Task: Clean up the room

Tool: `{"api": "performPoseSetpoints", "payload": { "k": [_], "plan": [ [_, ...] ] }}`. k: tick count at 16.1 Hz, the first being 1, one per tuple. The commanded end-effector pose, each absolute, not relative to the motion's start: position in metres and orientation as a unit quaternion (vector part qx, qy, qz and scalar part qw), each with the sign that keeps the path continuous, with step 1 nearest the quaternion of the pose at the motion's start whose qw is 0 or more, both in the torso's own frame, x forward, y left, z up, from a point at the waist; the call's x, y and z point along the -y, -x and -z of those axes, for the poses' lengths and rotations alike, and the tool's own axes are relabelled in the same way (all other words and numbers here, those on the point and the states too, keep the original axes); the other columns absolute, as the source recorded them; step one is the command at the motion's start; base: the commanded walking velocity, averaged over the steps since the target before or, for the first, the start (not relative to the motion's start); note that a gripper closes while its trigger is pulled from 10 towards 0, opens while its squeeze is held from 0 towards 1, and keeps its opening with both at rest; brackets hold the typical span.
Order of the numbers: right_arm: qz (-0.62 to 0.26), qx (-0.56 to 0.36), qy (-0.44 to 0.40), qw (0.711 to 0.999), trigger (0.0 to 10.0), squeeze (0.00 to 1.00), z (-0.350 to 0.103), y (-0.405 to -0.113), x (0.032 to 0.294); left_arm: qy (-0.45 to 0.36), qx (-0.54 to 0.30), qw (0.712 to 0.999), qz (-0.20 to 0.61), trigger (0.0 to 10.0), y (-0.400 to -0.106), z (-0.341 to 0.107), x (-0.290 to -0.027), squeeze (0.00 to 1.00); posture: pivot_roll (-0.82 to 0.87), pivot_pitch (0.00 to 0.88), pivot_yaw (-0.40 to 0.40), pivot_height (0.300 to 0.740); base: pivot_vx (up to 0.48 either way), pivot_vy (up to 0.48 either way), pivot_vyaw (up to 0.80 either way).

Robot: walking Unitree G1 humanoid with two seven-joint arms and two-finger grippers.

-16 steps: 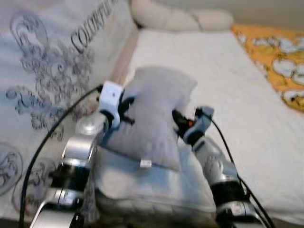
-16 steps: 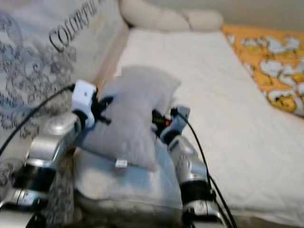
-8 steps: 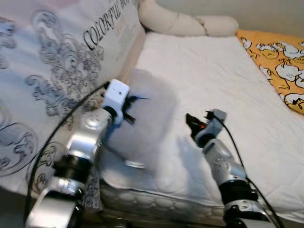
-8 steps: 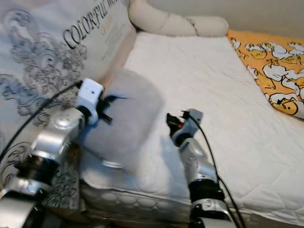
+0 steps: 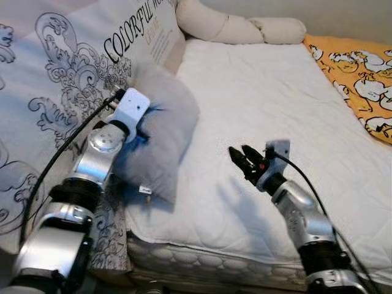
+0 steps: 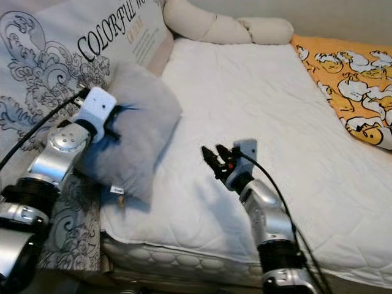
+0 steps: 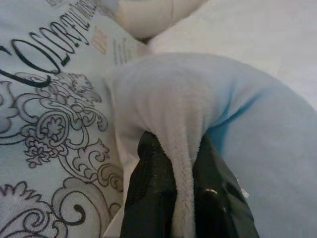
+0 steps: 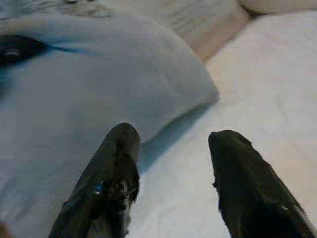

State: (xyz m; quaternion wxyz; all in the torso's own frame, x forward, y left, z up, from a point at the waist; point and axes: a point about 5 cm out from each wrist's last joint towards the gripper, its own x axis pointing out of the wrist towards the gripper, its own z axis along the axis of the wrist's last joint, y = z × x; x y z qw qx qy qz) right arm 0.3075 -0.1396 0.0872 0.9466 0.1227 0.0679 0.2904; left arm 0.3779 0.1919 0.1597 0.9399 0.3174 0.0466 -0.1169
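A soft grey pillow [image 5: 160, 131] rests at the left edge of the white mattress [image 5: 269, 92], leaning toward the printed headboard cover [image 5: 67, 79]. My left gripper [image 5: 144, 116] is shut on a fold of the grey pillow [image 7: 198, 114]; its black fingers [image 7: 148, 198] pinch the fabric from both sides. My right gripper [image 5: 242, 157] hovers open over the mattress, a short way right of the pillow, with nothing between its fingers [image 8: 111, 173]. The pillow [image 8: 94, 94] lies just ahead of it.
A long cream bolster [image 5: 239, 27] lies across the far end of the bed. An orange duck-print blanket [image 5: 361, 73] covers the right side. The mattress front edge [image 5: 202, 260] is near my body.
My right gripper has let go of the pillow and drawn back to the right. The left gripper has carried the pillow left toward the headboard cover. The camera has shifted too.
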Motion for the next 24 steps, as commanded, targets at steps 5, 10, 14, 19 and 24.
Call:
{"api": "performPoseSetpoints", "payload": {
  "k": [5,10,14,19,24],
  "plan": [
    [-0.455,-0.066,-0.119,0.88,10.0,1.0,-0.105,-0.286,0.143,-0.369,-0.078,0.92,0.106,10.0,-0.378,-0.154,-0.211,0.0,0.0,0.0,0.005,0.74,0.0,0.0,0.0],
    [-0.423,-0.056,-0.118,0.897,10.0,1.0,-0.106,-0.293,0.15,-0.291,-0.066,0.949,0.097,10.0,-0.371,-0.155,-0.21,1.0,0.02,0.0,-0.013,0.74,0.0,0.0,0.0],
    [-0.418,-0.061,-0.144,0.895,10.0,1.0,-0.104,-0.292,0.146,-0.315,-0.004,0.945,0.083,10.0,-0.362,-0.172,-0.221,1.0,0.03,0.0,-0.041,0.74,0.0,0.0,0.0],
    [-0.343,-0.013,-0.114,0.932,10.0,1.0,-0.11,-0.291,0.15,-0.148,0.09,0.979,0.109,10.0,-0.331,-0.186,-0.204,1.0,0.0,0.0,-0.023,0.74,0.0,0.0,0.0],
    [-0.181,0.008,-0.133,0.974,10.0,1.0,-0.109,-0.283,0.154,-0.053,0.072,0.991,0.097,10.0,-0.293,-0.166,-0.183,1.0,-0.01,0.0,-0.049,0.74,0.0,-0.137,0.0]
  ]
}}
